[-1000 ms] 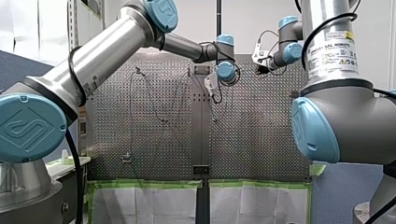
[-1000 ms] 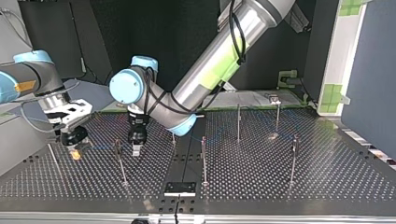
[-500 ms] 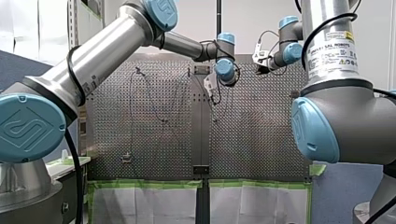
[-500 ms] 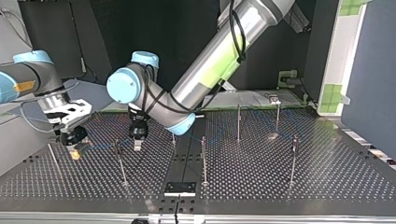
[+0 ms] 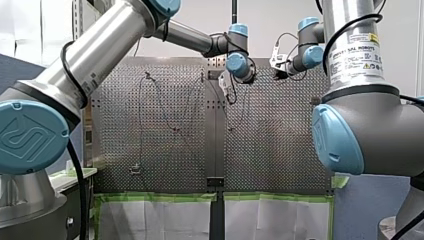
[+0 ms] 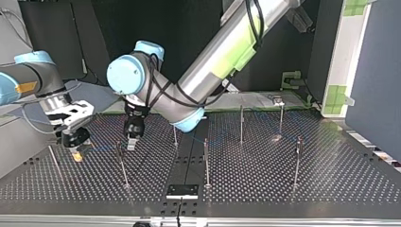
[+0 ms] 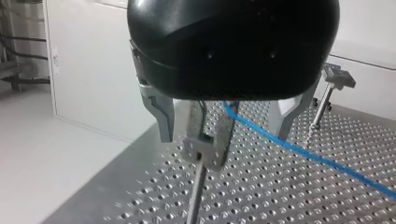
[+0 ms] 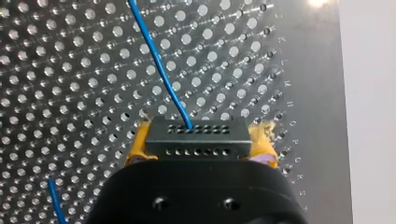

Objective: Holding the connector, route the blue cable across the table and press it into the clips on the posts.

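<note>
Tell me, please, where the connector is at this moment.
The connector is clamped between the yellow pads of my right gripper, with the blue cable leaving it; in the top view that gripper is at the left, low over the table.

Blue cable (image 7: 299, 149) between fingers (image 7: 225, 135) above clip (image 7: 201, 150)

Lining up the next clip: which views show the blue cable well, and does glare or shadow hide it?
Right wrist view: blue cable vivid against the perforated table, glare only at its far edge. Left wrist view: plain. Top view: dim, cable faint. Front view: thin, dark.
</note>
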Controlling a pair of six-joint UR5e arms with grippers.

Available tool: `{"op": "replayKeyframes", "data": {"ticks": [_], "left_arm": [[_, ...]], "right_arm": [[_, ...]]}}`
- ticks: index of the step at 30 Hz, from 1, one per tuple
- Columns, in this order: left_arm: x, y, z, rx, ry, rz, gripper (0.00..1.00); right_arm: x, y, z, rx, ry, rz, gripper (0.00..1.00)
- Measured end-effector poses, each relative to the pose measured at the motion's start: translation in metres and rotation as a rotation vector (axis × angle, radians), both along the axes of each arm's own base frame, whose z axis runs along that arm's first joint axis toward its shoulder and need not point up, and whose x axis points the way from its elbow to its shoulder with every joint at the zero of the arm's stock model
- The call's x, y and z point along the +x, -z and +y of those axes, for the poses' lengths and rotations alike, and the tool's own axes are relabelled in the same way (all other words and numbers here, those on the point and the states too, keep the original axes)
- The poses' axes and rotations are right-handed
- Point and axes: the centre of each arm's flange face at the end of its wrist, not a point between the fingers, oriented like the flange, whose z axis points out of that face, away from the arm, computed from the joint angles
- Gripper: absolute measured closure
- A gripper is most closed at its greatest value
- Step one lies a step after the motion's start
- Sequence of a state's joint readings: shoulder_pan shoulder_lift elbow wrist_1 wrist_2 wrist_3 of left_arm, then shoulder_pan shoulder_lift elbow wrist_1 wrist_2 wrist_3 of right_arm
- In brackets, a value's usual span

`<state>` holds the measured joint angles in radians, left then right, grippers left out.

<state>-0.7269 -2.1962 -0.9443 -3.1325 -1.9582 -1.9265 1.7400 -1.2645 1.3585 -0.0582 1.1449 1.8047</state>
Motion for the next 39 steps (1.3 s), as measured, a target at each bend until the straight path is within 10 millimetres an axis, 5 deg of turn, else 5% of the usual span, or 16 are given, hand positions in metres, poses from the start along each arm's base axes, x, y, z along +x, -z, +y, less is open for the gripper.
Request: {"op": "replayKeyframes", "data": {"ticks": [14,27,39], "left_arm": [[-0.050,-0.019,0.033,0.130,-0.037,0.053,0.00],[-0.060,-0.042,0.084,0.164,-0.115,0.037,0.00],[-0.044,-0.064,0.138,0.079,-0.133,-0.021,0.00]], "right_arm": [[0.003,0.000,0.002,0.001,-0.005,0.001,1.00],[0.003,0.000,0.002,0.001,-0.004,0.001,1.00],[0.003,0.000,0.002,0.001,-0.004,0.001,1.00]]}}
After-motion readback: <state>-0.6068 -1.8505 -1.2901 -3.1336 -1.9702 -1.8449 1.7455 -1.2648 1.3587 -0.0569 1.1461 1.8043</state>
